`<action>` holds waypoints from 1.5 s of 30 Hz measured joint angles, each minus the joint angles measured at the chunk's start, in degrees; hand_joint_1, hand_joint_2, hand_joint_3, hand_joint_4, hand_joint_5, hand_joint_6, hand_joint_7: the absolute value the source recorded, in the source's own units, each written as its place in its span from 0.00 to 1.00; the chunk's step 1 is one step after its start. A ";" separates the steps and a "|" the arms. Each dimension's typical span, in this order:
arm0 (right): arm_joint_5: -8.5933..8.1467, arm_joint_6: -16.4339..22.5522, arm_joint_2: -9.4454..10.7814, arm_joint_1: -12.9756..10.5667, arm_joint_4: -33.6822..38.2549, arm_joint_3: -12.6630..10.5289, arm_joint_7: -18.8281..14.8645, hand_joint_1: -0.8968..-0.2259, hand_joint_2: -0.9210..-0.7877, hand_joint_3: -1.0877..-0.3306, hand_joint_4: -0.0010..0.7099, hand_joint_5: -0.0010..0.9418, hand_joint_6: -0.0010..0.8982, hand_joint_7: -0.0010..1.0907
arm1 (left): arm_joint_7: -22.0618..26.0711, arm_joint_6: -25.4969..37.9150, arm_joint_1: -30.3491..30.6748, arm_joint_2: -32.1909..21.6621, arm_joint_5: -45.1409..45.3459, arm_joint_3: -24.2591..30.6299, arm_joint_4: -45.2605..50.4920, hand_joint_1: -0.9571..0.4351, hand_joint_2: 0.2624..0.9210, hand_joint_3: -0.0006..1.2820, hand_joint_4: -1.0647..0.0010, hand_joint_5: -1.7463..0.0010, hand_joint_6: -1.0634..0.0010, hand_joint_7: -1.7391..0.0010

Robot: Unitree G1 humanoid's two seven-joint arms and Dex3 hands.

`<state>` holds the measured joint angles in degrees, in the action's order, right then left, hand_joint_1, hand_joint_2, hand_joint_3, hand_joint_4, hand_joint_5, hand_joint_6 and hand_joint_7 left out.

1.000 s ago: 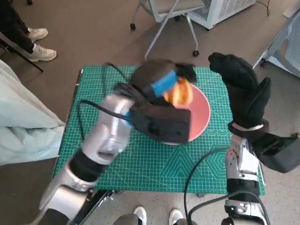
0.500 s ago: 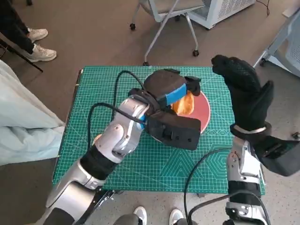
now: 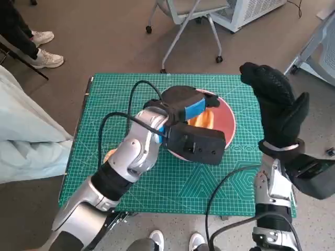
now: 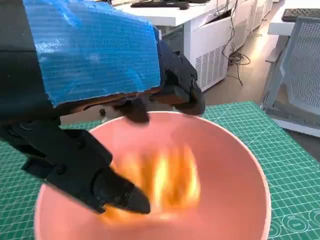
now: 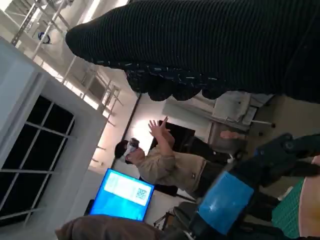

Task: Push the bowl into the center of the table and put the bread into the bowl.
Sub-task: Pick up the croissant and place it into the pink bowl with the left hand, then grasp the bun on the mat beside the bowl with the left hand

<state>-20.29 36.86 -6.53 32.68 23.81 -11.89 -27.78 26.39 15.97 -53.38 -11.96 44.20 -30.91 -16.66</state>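
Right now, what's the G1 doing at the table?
It's on the bread-in-bowl task. The left hand is over the pink bowl on the green mat, and the bread lies inside the bowl, blurred in the left wrist view. Whether the fingers are touching the bread can't be told. The right hand is raised beside the table's right edge, holding nothing. The bowl sits right of the mat's middle.

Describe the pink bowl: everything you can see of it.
The bowl is round, salmon pink, smooth and matte, plastic by its look, with a thin, even rim. It sits upright on the green cutting mat, right of centre. The orange-yellow bread lies inside it, blurred. The left hand hangs over its left side, fingers reaching into it; contact with the bowl is unclear.
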 measured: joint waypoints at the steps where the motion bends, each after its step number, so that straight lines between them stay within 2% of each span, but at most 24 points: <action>1: 0.02 0.00 0.00 0.00 0.01 -0.01 0.03 0.37 0.00 0.53 0.28 0.00 0.17 0.38 | 0.00 -0.08 0.00 -0.05 -0.08 0.21 0.23 0.31 0.86 0.01 0.89 1.00 0.75 1.00; 12: 0.44 0.15 0.08 0.05 0.04 0.27 0.81 0.37 0.00 0.52 0.28 0.00 0.17 0.37 | 3.60 2.96 0.37 -0.46 -3.96 4.29 5.88 0.32 0.86 0.00 0.91 1.00 0.76 1.00; 19: 0.43 0.19 0.12 0.10 0.04 0.77 0.85 0.38 0.00 0.52 0.28 0.00 0.17 0.37 | 7.12 3.27 1.97 -3.21 -8.00 8.14 13.59 0.33 0.86 0.00 0.91 1.00 0.76 1.00; 25: 0.38 0.31 0.11 0.12 0.01 0.88 0.84 0.38 0.00 0.52 0.28 0.00 0.17 0.37 | 13.23 5.27 3.72 -9.13 -11.55 13.56 23.22 0.34 0.86 0.00 0.89 0.99 0.76 1.00; 32: 0.32 0.40 0.00 0.21 -0.04 0.92 0.81 0.38 0.00 0.52 0.28 0.00 0.17 0.37 | 18.48 9.38 6.00 -18.91 -13.66 22.18 34.41 0.37 0.83 0.00 0.88 0.99 0.74 0.99; 38: 0.23 0.33 -0.01 0.36 0.05 0.98 0.77 0.38 0.00 0.52 0.28 0.00 0.17 0.37 | 19.46 10.72 12.05 -25.31 -14.20 27.81 40.64 0.43 0.76 0.00 0.86 0.99 0.71 0.98; 45: 0.03 -0.31 0.08 0.79 0.21 1.21 0.26 0.38 0.00 0.51 0.28 0.00 0.17 0.37 | 19.61 10.48 20.69 -29.60 -15.32 30.84 45.05 0.50 0.72 0.00 0.84 0.99 0.68 0.98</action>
<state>-20.26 36.55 -6.45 33.47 24.02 -10.68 -27.53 46.01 26.45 -32.69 -41.56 28.88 -0.07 28.39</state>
